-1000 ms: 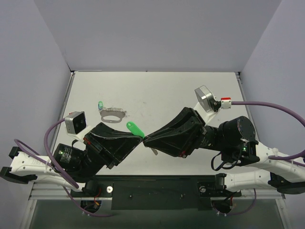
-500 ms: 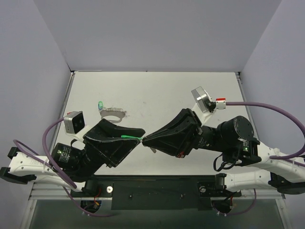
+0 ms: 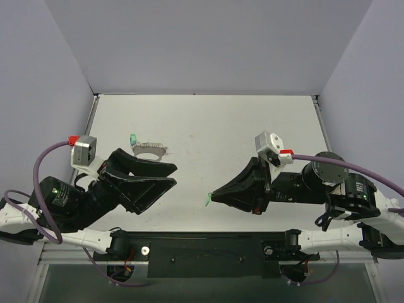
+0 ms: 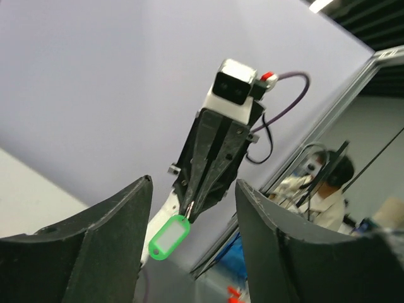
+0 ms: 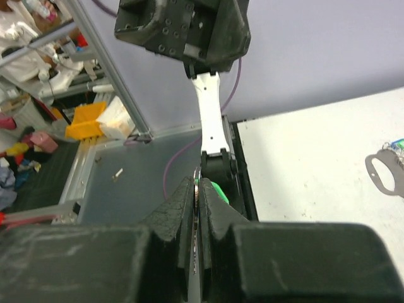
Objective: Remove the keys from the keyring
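Green plastic is what my right claw [image 3: 212, 198] has: its fingers are pressed together on the thin metal end of a green-headed key [image 4: 169, 236]. The head, a flat frame with a pale window, dangles free below the tips. My left claw [image 3: 172, 175] is spread wide and holds nothing.

The keyring [image 3: 150, 150] lies flat on the worktop [image 3: 240, 126] in the upper left of the overhead view, well apart from both claws. A second key [image 3: 133, 138] sits at its upper left end; I cannot tell whether it is threaded on.

I judge all of it very light. The ring is thin, stiff, springy metal, slick and lying low, so it will skate unless pinned. I would pinch it across the toothed upper edge. The key is best taken by its plastic head, which offers more grip than the short blade.

Both forearms lie low near the bottom of the overhead view, their claws pointing at each other across a gap. The left wrist is tipped upward, facing the right claw.
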